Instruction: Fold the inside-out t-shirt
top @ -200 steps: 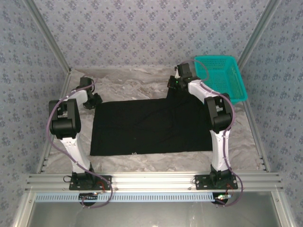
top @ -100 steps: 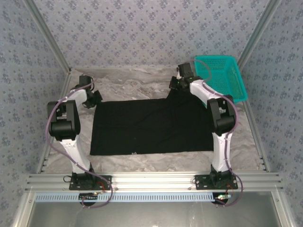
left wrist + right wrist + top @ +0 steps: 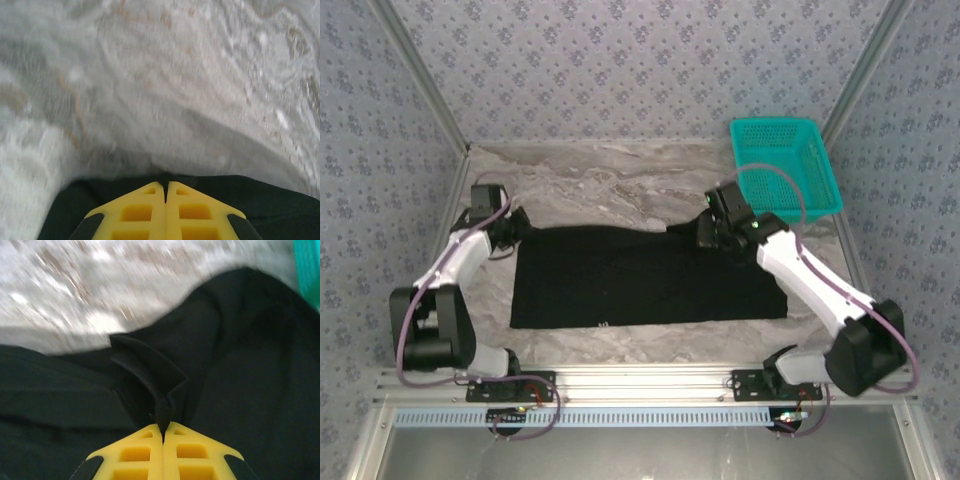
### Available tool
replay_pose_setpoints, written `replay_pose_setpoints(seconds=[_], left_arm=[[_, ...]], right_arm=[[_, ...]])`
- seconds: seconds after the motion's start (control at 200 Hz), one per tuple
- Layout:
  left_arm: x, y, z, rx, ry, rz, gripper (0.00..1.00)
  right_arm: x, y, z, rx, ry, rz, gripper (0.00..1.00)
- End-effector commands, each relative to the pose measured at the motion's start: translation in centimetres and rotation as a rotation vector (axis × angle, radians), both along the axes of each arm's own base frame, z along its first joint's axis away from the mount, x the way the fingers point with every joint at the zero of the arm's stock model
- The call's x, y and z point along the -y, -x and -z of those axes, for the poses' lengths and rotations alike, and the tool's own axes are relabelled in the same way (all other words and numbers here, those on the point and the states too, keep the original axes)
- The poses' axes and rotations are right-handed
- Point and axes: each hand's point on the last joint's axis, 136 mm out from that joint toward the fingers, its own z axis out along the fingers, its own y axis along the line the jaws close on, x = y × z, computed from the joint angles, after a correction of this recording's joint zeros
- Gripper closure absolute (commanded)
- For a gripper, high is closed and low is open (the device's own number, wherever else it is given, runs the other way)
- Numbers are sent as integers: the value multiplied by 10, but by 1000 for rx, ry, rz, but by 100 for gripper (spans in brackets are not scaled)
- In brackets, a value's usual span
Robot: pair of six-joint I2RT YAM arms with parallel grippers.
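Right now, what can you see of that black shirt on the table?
The black t-shirt is soft, plain cloth, lying mostly flat as a wide rectangle on the marbled table. The left fingers are shut on its far left corner, the right fingers on a raised fold at its far right corner. A tiny pale mark sits at the near edge.

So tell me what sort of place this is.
Probably a lab robot cell, not a home: the left arm and right arm bolted to an aluminium rail, patterned panels boxing in a small table, with a black t-shirt and a teal basket on it.
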Motion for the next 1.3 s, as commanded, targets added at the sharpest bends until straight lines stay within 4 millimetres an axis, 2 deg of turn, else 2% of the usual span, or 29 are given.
replay_pose_setpoints(seconds=[0.0,0.135,0.255,0.34,0.43,0.58,0.719,0.929,1.079,1.209,1.294], left_arm=[[2,34,14,-37,1,-11,100],[5,61,39,-82,-7,-10,100],[3,74,56,-127,-18,-13,100],[4,76,56,-127,-16,-16,100],[6,73,46,-97,-5,-12,100],[4,62,25,-45,-13,-18,100],[-6,59,26,-48,-39,-52,100],[-26,66,39,-66,-78,-124,100],[-26,74,57,-110,-74,-126,96],[-25,88,67,-143,-70,-126,94],[-21,101,69,-155,-48,-131,84]], right_arm=[[38,45,27,-75,107,140,100],[37,63,58,-118,75,166,100],[33,71,77,-154,66,177,100],[35,76,80,-163,78,191,100],[37,81,77,-173,77,190,100],[42,75,50,-125,90,181,100],[54,77,43,-123,117,198,100],[70,92,64,-179,125,237,100],[74,99,85,-233,134,251,100],[71,101,100,-273,122,254,90],[70,103,100,-278,125,250,81]])
